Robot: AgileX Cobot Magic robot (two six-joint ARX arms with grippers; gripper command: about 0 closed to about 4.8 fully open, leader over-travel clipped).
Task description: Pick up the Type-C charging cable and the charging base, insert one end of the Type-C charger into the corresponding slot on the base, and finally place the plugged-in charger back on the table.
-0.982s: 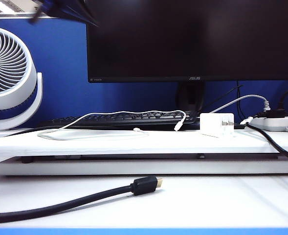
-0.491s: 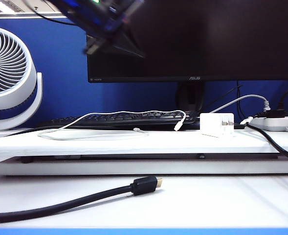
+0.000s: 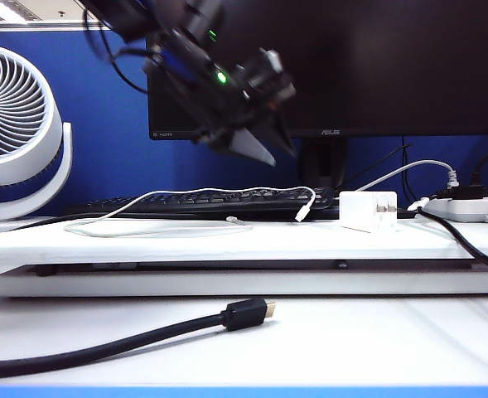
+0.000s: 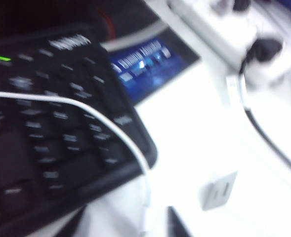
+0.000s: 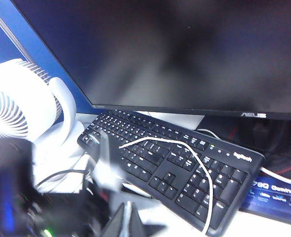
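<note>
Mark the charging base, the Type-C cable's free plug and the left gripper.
charging base point(image 3: 367, 211), exterior view, front face.
Type-C charging cable point(image 3: 301, 214), exterior view, plug end.
left gripper point(image 3: 256, 149), exterior view, blurred fingertips above keyboard.

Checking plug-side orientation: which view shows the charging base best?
Exterior view: the charging base stands sharp on the platform, prongs visible, right of the cable plug. Left wrist view shows it small and blurred. Right wrist view does not show it.
</note>
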